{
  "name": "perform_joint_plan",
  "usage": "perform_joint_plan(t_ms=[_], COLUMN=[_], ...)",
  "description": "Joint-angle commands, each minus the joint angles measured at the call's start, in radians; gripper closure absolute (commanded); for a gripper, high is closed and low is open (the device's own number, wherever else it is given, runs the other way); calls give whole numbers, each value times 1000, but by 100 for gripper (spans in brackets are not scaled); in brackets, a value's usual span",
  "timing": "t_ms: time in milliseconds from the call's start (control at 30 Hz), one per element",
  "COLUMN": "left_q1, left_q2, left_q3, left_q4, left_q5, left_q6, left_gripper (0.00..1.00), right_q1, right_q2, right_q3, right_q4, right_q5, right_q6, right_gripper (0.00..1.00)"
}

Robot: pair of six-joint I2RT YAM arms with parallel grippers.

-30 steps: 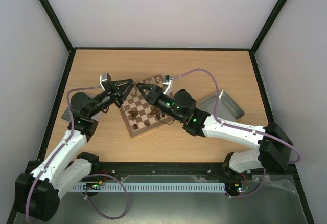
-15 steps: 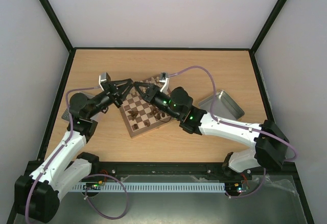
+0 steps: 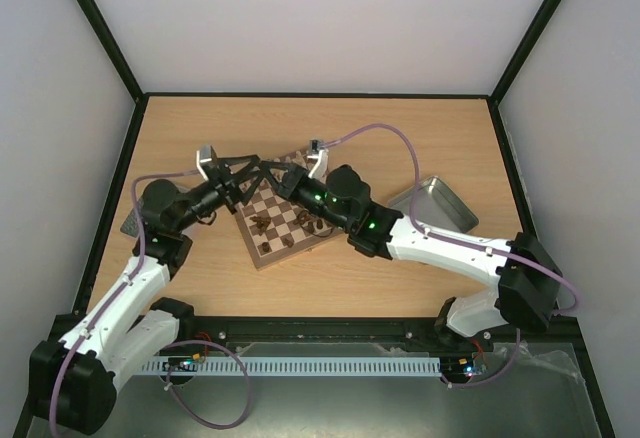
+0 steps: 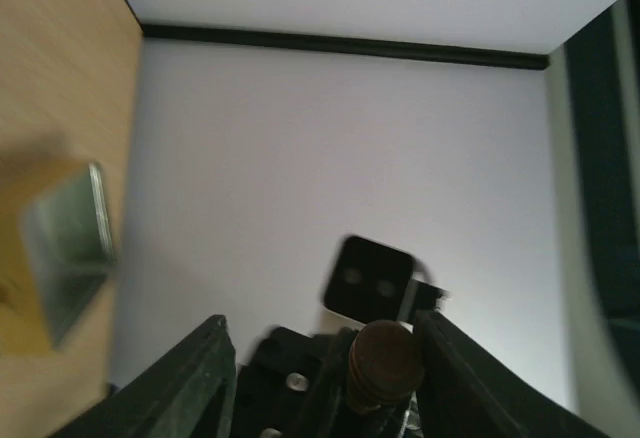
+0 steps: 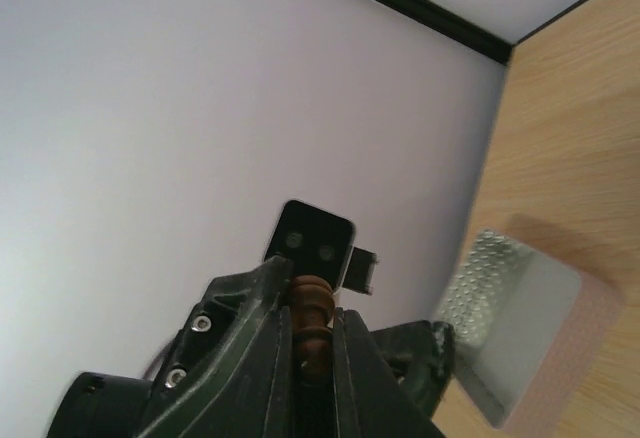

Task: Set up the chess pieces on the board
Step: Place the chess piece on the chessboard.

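Both grippers meet tip to tip above the far left corner of the board (image 3: pixel 262 256). My right gripper (image 3: pixel 270 170) (image 5: pixel 313 323) is shut on a dark brown chess piece (image 5: pixel 313 298), its ringed stem pinched between the two fingers. In the left wrist view the same piece (image 4: pixel 385 358) sits between the spread jaws of my left gripper (image 4: pixel 320 323) (image 3: pixel 250 170), close to the right-hand finger, with a wide gap on the other side. The left gripper is open. Several dark pieces (image 3: pixel 265 224) stand on the board's squares.
A silver metal tray (image 3: pixel 435 203) (image 4: pixel 65 243) lies to the right of the board. A dark grey dimpled tray-like object (image 3: pixel 130 224) (image 5: pixel 510 328) lies near the table's left edge behind my left arm. Both arms reach over the board.
My right gripper has moved left to meet the left one and has shut on the dark piece. My left gripper's jaws have spread apart off the piece.
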Motion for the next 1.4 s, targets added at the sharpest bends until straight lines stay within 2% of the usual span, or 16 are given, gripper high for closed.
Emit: perform_joint_plan(t_ms=[0, 100, 233, 333, 433, 600, 767, 1367], left_q1=[15, 69, 186, 248, 254, 229, 227, 209], left_q2=[-1, -9, 6, 22, 27, 4, -24, -77], left_q3=[31, 66, 141, 215, 259, 238, 209, 174], left_q4=[-276, -541, -831, -951, -1006, -1010, -1017, -1001], left_q5=[2, -62, -212, -302, -383, -464, -533, -553], left_q6=[302, 622, 1035, 1202, 1311, 1343, 1339, 1294], left_gripper=[45, 39, 38, 38, 37, 37, 37, 36], right_q1=[1, -6, -22, -24, -24, -17, 6, 22], right_q2=[-15, 29, 105, 162, 248, 427, 521, 761], right_q3=[76, 165, 272, 346, 426, 580, 663, 830], right_q4=[-188, -413, -705, -877, -1034, -1298, -1387, -1410], right_q5=[18, -8, -16, -6, 9, 68, 46, -10], right_q6=[-121, -265, -428, -531, -643, -743, -783, -790], right_gripper=[98, 98, 98, 98, 98, 98, 98, 98])
